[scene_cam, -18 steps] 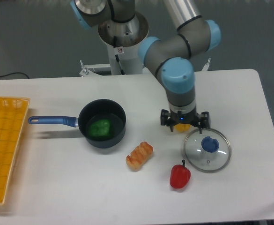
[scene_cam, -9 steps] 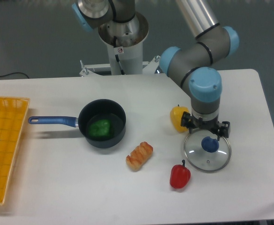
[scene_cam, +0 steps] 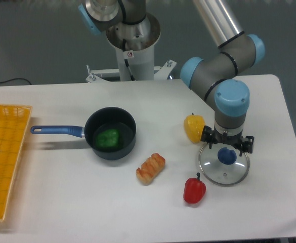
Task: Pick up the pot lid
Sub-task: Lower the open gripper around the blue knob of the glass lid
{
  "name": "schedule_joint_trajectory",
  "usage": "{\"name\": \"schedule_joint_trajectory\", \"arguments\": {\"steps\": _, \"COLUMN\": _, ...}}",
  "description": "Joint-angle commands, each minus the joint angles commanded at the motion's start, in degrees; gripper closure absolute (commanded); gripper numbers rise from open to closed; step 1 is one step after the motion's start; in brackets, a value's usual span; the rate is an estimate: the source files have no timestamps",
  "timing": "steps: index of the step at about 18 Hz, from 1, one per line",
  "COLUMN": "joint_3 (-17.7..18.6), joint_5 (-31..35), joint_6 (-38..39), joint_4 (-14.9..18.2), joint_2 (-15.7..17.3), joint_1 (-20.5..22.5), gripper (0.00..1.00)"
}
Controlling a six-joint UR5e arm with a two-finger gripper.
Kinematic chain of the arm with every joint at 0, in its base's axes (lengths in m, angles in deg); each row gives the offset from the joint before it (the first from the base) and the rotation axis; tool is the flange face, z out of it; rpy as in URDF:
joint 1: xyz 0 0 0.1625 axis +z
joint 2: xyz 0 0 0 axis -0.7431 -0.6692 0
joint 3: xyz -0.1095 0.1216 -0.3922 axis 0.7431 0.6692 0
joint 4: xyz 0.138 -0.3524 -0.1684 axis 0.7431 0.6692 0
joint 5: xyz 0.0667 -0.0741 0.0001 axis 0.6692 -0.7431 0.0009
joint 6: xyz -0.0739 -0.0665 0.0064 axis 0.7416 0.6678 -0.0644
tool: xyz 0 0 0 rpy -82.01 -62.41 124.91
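Observation:
My gripper hangs at the right side of the table, its two fingers spread wide and nothing held between them. Just below the fingertips in the view is the pot lid, a round clear glass disc with a thin rim and a blue knob. The fingers overlap the lid's far part, one on the left and one on the right of the knob's line. Whether they touch the glass I cannot tell.
A yellow item lies close by the left finger. Nearer the front are a red pepper-like item and a brown bread-like piece. A black pan with a blue handle holds something green. At far left stands a yellow crate.
The arm has swung right and come somewhat lower, from left of the lid to over its far part, still open. More of the yellow item now shows.

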Motion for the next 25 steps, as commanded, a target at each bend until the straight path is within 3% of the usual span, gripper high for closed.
{"name": "schedule_joint_trajectory", "arguments": {"steps": 12, "joint_3": -1.8, "joint_5": -0.4, "joint_6": 0.0, "joint_4": 0.0, "joint_2": -3.3, "joint_1": 0.8, "gripper": 0.0}}
{"name": "schedule_joint_trajectory", "arguments": {"steps": 25, "joint_3": -2.7, "joint_5": -1.6, "joint_6": 2.1, "joint_4": 0.0, "joint_2": -4.1, "joint_1": 1.1, "gripper": 0.0}}
